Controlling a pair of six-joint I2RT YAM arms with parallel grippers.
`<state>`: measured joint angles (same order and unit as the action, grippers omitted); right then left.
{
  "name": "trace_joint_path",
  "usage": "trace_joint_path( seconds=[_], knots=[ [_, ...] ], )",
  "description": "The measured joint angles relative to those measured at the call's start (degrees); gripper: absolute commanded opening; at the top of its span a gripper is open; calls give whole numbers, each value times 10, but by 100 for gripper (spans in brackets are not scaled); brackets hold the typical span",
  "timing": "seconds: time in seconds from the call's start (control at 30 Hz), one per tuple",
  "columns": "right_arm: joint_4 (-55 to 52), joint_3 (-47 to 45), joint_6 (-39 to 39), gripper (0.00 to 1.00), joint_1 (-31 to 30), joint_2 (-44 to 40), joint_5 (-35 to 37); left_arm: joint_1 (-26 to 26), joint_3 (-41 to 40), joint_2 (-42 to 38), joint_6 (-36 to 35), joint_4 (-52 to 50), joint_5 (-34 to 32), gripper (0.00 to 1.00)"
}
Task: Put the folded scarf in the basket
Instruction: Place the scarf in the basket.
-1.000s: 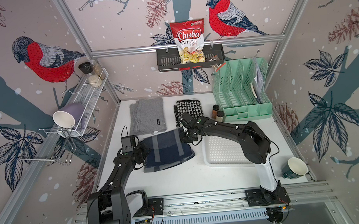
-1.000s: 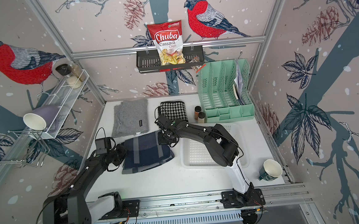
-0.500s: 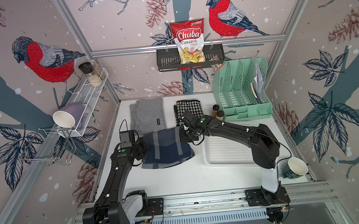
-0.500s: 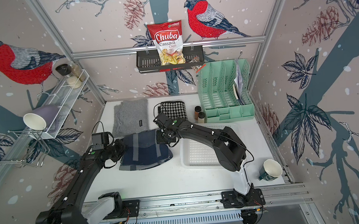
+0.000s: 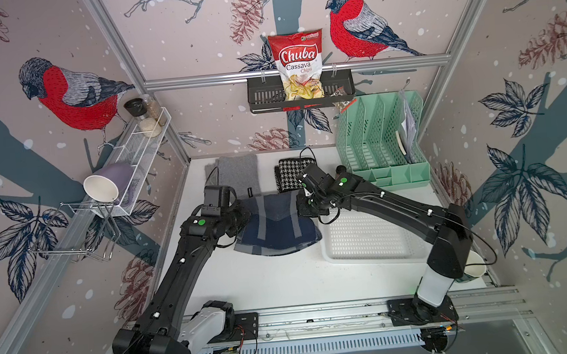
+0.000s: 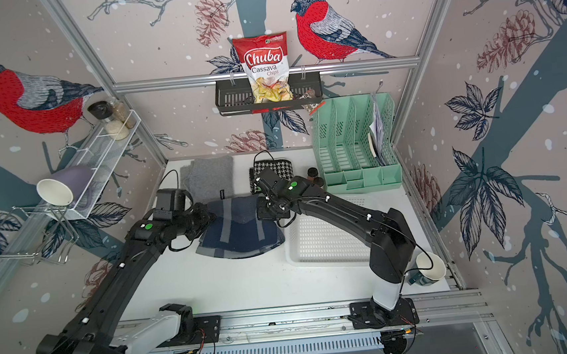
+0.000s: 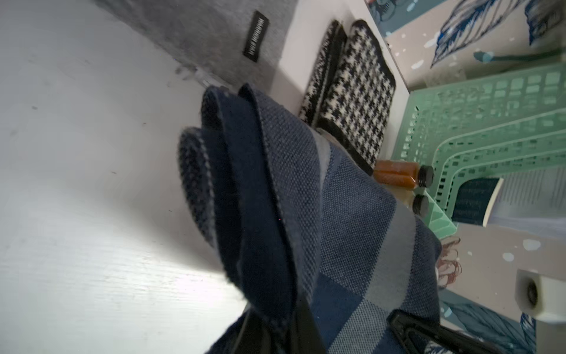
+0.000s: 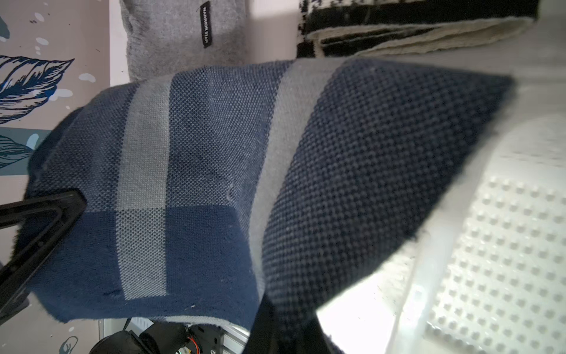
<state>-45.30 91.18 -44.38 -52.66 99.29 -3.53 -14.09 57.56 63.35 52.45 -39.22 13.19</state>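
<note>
Left gripper (image 5: 243, 216) and right gripper (image 5: 302, 206) are each clenching an end of the blue scarf (image 5: 275, 228), which is sagging mid-frame just left of the basket (image 5: 368, 258).

The scarf (image 5: 275, 225) sits just left of the basket (image 5: 370, 238); the file organiser (image 5: 379, 142) stands behind the basket, far right.

The white desk (image 5: 276, 282) carries a folded grey scarf (image 5: 238, 172), a houndstooth scarf (image 5: 288, 174), a mint-green file organiser (image 5: 376, 143) and the white perforated basket (image 5: 366, 237).
</note>
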Motion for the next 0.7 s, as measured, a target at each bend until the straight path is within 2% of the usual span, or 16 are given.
trace_joint_path(
  seconds=[0.3,0.43,0.7],
  knots=[
    [-60,-76,9,0,43,-105,42,-160,64,68,75,12,-44,0],
    [-80,-117,9,0,68,-156,60,-214,88,104,98,26,-61,0],
    [-115,-197,24,0,165,-249,93,-316,150,204,136,71,-81,0]
  ],
)
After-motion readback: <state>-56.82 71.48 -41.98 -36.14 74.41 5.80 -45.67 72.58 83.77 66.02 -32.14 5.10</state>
